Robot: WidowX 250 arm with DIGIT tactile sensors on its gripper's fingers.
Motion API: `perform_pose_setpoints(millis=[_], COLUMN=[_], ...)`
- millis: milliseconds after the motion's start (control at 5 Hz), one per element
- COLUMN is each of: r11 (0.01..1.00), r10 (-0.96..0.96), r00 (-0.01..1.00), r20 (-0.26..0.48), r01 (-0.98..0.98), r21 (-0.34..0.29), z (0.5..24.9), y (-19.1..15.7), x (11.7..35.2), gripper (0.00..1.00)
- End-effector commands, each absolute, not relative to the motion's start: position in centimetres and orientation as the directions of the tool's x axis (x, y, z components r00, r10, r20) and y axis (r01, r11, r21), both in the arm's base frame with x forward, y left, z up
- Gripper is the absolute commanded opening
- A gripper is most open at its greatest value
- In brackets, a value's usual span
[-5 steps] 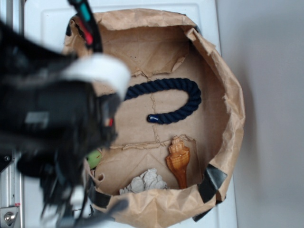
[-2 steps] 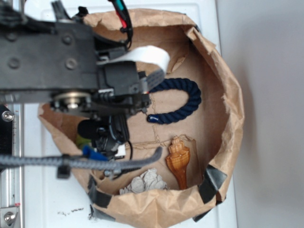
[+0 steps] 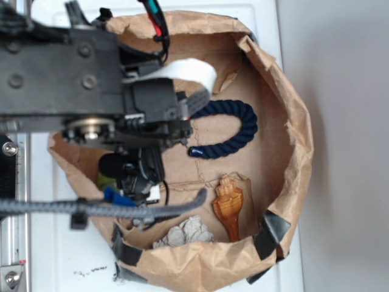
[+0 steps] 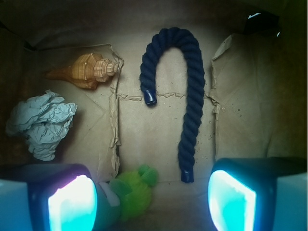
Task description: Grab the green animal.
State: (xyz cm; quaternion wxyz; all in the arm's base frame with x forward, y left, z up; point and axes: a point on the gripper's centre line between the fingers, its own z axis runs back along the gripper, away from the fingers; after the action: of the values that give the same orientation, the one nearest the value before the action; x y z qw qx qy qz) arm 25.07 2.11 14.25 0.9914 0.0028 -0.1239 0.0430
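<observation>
Exterior view is evenly and brightly lit, w/ soft shadow cast on the grey surface at 3 o'clock of the paper bag (image 3: 292,121); focus is slightly soft, no motion blur seen. Wrist view is dim, vignetted at corners; light is concentrated at centre. Cyan-magenta glow is seen on the gripper (image 4: 151,202) pads (image 4: 70,204) at 7 and 5 o'clock, both blurred. Green animal (image 4: 132,192) is rendered soft at 6 o'clock.

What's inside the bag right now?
Inside the bag: rope, conch, crumpled grey wad, and the green animal by the open gripper. Its lower part is cut off from view.
</observation>
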Motion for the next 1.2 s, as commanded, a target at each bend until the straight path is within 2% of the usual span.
perform_pose_setpoints(millis=[0, 200, 400, 600, 800, 1000], r11=[0.998, 0.996, 0.996, 0.996, 0.996, 0.996], r10=[0.063, 0.041, 0.034, 0.020, -0.041, -0.068], r00=[0.951, 0.939, 0.935, 0.951, 0.965, 0.967], r20=[0.304, 0.341, 0.353, 0.309, 0.261, 0.245], r01=[-0.070, -0.065, -0.063, -0.046, 0.018, 0.054], r21=[0.010, 0.059, 0.069, 0.075, 0.091, 0.064], z=[13.9, 10.9, 10.1, 9.1, 7.9, 8.2], y=[2.6, 3.2, 3.2, 2.3, 0.9, 0.6], x=[24.9, 24.9, 25.3, 26.8, 26.9, 26.8], gripper=[1.00, 1.00, 1.00, 1.00, 1.00, 1.00])
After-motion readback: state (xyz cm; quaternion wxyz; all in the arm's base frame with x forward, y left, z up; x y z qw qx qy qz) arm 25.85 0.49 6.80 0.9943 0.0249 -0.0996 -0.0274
